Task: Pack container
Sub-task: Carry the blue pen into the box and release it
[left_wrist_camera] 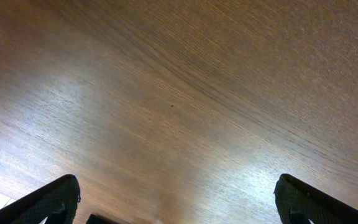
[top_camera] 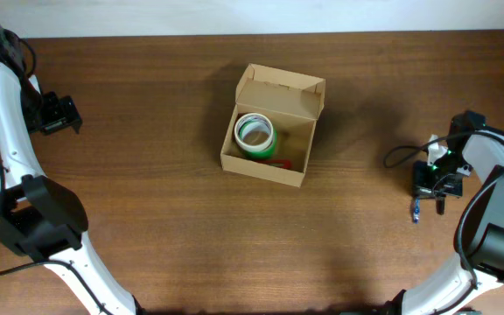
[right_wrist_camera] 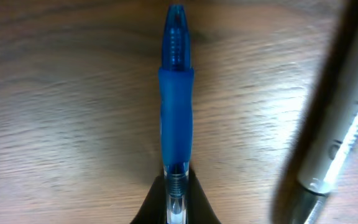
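The container (top_camera: 261, 168), a small tan cardboard box, stands at the table's middle with its flap lid (top_camera: 280, 92) hinged open to the far side. Inside it lie a green-and-white tape roll (top_camera: 254, 133) and a small red thing (top_camera: 278, 163). Far to the right, my right gripper (top_camera: 430, 187) is low over the table. In the right wrist view it (right_wrist_camera: 175, 200) is shut on a blue pen (right_wrist_camera: 176, 106), whose tip points away from the camera. My left gripper (top_camera: 63, 115) is at the far left, away from the box. It (left_wrist_camera: 176, 202) is open over bare wood.
A second pen (right_wrist_camera: 334, 124), dark and silver, lies slanted just right of the blue pen, close to my right fingers. A black cable (top_camera: 402, 154) loops in the air left of the right gripper. Both arms' white links stand at the near corners.
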`<state>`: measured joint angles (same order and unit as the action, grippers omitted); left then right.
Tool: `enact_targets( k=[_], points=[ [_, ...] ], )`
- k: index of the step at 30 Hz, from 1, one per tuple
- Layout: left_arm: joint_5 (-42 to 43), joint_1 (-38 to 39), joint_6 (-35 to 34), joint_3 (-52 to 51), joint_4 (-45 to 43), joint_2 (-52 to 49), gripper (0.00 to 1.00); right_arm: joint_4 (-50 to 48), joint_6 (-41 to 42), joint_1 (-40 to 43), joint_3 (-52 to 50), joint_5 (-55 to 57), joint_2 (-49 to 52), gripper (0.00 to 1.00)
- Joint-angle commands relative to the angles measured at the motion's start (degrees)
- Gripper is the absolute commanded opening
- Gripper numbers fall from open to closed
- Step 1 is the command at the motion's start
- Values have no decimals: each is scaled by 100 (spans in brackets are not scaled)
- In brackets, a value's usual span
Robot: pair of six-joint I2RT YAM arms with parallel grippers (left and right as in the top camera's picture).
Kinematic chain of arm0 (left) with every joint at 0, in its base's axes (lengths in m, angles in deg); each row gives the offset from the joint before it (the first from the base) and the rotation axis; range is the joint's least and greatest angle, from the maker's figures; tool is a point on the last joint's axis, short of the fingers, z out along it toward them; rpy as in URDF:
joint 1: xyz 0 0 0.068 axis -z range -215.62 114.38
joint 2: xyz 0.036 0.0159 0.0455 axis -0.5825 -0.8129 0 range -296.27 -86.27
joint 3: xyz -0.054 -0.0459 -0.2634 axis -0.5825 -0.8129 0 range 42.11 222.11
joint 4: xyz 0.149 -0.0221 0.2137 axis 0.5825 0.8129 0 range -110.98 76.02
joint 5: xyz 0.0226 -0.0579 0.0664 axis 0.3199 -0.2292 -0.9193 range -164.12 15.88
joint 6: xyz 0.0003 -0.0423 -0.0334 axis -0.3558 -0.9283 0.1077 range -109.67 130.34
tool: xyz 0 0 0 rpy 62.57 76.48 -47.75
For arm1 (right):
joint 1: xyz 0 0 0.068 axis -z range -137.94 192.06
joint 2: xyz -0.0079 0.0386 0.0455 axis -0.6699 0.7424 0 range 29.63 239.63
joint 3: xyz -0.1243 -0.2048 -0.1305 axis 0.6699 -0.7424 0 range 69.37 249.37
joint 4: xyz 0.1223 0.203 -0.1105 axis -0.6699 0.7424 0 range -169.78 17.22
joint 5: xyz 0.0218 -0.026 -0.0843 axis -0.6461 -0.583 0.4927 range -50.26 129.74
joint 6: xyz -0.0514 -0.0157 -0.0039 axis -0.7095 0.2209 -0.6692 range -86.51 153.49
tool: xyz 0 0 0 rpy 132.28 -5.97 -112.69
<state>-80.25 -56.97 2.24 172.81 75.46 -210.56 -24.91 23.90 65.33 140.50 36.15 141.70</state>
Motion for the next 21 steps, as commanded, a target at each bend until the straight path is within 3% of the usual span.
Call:
enact_targets(
  k=[1,7,15,16,17,18,21],
  points=[
    [37,-20,70,-22,2,-26,100,177,-107,-332,490,-682,46,4],
    [37,-20,70,-22,2,-26,100,1198,-87,-1274,2212,-678,-225,4],
    [37,-20,70,-22,2,-26,100,2271,-149,-2988,5289,-503,-238,4],
    [37,-20,70,-22,2,-26,100,2277,-306,-3204,5469,-522,-238,4],
    [37,-20,70,-22,2,-26,100,2275,-1123,-3735,5661,-610,-238,4],
    [37,-20,70,-22,2,-26,100,2260,-1421,-3956,5659,-612,-232,4],
    [37,-20,70,-22,2,-26,100,2293,-1878,-4540,5639,-610,-76,4]
  ],
)
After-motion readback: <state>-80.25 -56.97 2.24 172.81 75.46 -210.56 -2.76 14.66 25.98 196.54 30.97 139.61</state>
